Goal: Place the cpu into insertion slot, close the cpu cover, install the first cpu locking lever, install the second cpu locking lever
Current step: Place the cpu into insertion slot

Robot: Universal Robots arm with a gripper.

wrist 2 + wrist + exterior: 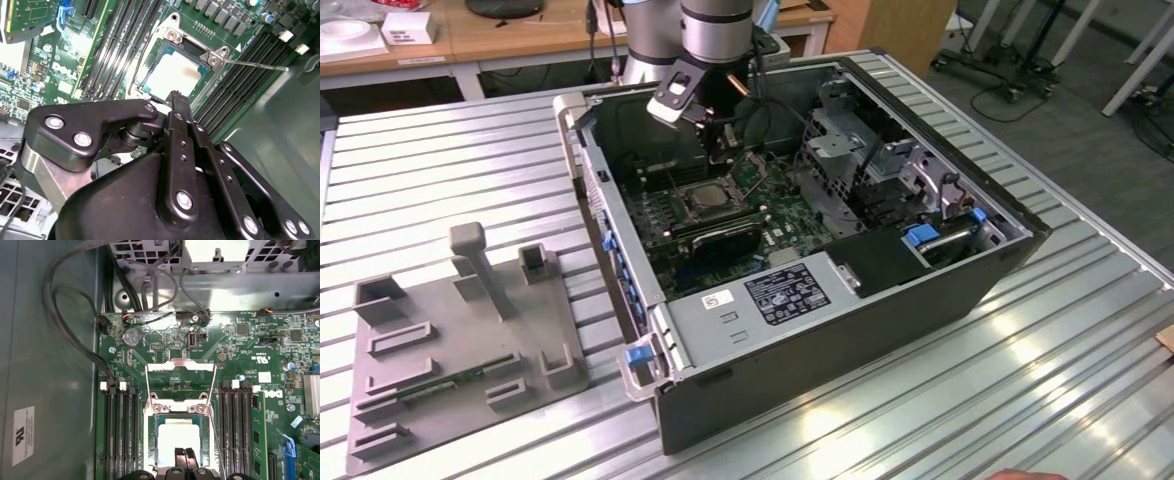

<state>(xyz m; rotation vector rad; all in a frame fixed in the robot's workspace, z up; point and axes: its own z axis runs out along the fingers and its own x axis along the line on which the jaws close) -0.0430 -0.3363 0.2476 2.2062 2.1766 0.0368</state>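
Note:
The cpu (176, 439) lies flat in the insertion slot (156, 426), its silver top bright in both wrist views (176, 75). The cpu cover (180, 366) is swung up and open behind the slot, and the green board shows through its window. Thin wire levers (148, 385) stand raised along both sides, and one rod (255, 64) sticks out sideways. My gripper (185, 458) hovers over the chip's near edge with its two black fingertips (174, 98) shut together and nothing between them. In the exterior view the gripper (719, 152) hangs inside the case just above the socket (707, 196).
Long black memory slots (120, 435) flank the socket on both sides. Cables (75, 340) loop along the case wall, and a drive cage (854, 160) fills the exterior view's right of the case. A grey fixture plate (454, 340) lies on the table at the exterior view's left.

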